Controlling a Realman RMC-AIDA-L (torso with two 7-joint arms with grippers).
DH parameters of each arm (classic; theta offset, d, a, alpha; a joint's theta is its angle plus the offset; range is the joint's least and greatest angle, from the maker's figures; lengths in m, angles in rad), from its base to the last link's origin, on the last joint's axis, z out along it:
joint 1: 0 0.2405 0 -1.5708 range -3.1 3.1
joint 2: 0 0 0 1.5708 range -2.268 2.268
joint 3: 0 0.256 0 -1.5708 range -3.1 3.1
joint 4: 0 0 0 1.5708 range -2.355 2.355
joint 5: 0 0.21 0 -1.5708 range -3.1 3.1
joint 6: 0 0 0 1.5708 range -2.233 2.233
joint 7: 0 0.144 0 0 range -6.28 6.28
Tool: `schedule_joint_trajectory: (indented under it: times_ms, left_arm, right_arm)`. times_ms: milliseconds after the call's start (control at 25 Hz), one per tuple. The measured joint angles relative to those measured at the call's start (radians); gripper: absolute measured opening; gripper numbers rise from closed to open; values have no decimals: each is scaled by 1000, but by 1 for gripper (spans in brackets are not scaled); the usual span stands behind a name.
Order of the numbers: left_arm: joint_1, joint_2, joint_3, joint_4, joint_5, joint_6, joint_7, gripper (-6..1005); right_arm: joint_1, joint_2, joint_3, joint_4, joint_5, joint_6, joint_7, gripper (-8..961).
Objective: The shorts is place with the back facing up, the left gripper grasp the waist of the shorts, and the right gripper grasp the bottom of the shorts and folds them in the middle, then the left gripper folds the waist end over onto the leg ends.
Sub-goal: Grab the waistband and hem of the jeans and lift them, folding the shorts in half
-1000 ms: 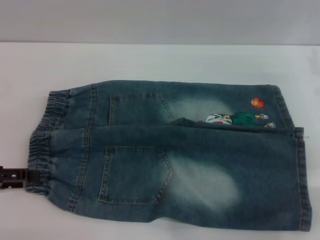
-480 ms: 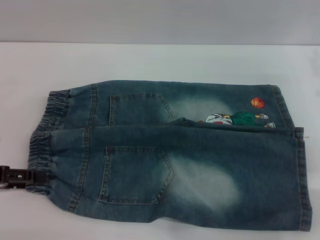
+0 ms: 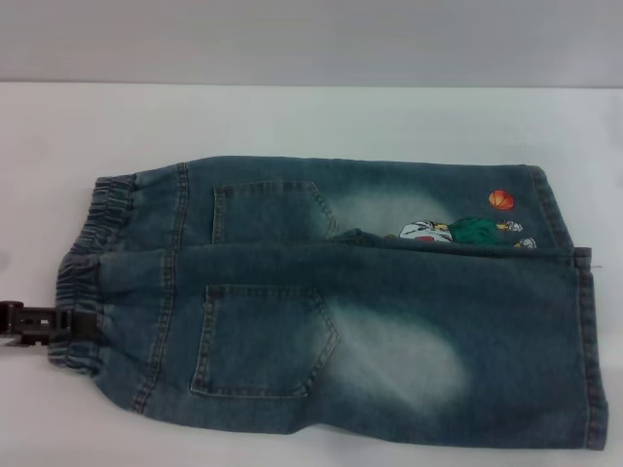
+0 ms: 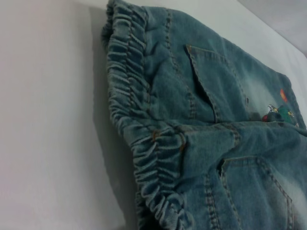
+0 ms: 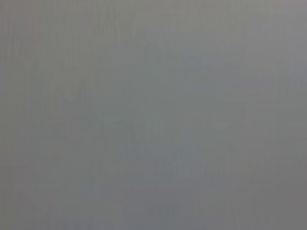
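Observation:
The faded blue denim shorts (image 3: 331, 302) lie back up on the white table, legs side by side, the near one overlapping the edge of the far one. The puckered waist (image 3: 83, 282) is at the left and the straight leg ends (image 3: 584, 341) are at the right. A cartoon print with an orange ball (image 3: 501, 199) shows on the far leg. My left gripper (image 3: 86, 323) reaches in from the left edge, its black jaw overlapping the near part of the waistband. The left wrist view shows the gathered waist (image 4: 139, 134) close up. The right gripper is out of view.
The white table (image 3: 292, 122) stretches bare behind and to the left of the shorts, up to a grey wall. The near hem of the shorts lies close to the table's front edge. The right wrist view shows only plain grey.
My left gripper has moved farther in over the waistband and away from the table's front edge. The near corner of the waist has shifted slightly with it.

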Motion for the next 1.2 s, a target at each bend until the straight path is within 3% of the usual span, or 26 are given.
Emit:
schedule_joint_trajectory:
  times_ms: [1200]
  left_arm:
    - [13, -4, 13, 0, 11, 41, 13, 833]
  right_arm:
    - [11, -3, 3, 3, 0, 7, 0, 657]
